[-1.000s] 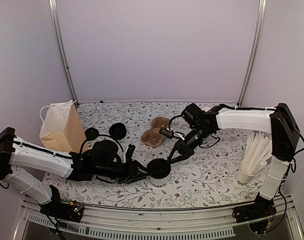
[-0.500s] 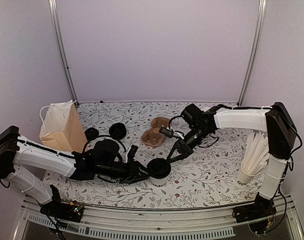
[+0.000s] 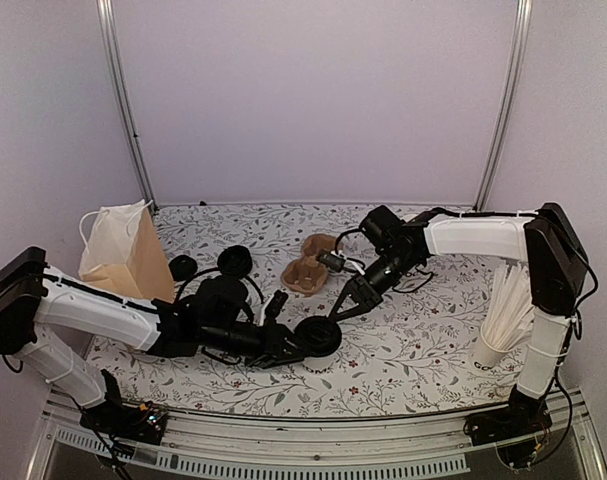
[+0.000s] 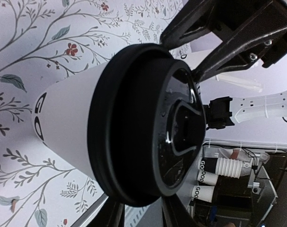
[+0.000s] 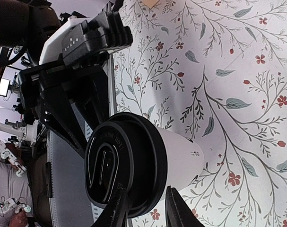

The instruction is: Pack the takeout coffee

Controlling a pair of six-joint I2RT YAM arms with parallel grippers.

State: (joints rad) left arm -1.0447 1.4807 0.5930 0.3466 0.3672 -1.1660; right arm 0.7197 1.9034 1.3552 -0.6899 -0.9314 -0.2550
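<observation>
The left gripper [image 3: 299, 346] has slid forward and narrowed around the coffee cup [image 3: 321, 338], which stands between it and the right gripper [image 3: 338, 313], narrow at the lid [image 5: 119, 165] rim; if either truly grips I cannot tell, so lifting seems next.

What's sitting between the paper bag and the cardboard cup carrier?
Two loose black lids lie between the paper bag and carrier, seen in the top view.

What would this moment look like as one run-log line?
coffee cup: lidded, upright on table | left gripper: flanks cup | right gripper: at lid rim | carrier: no cup
</observation>
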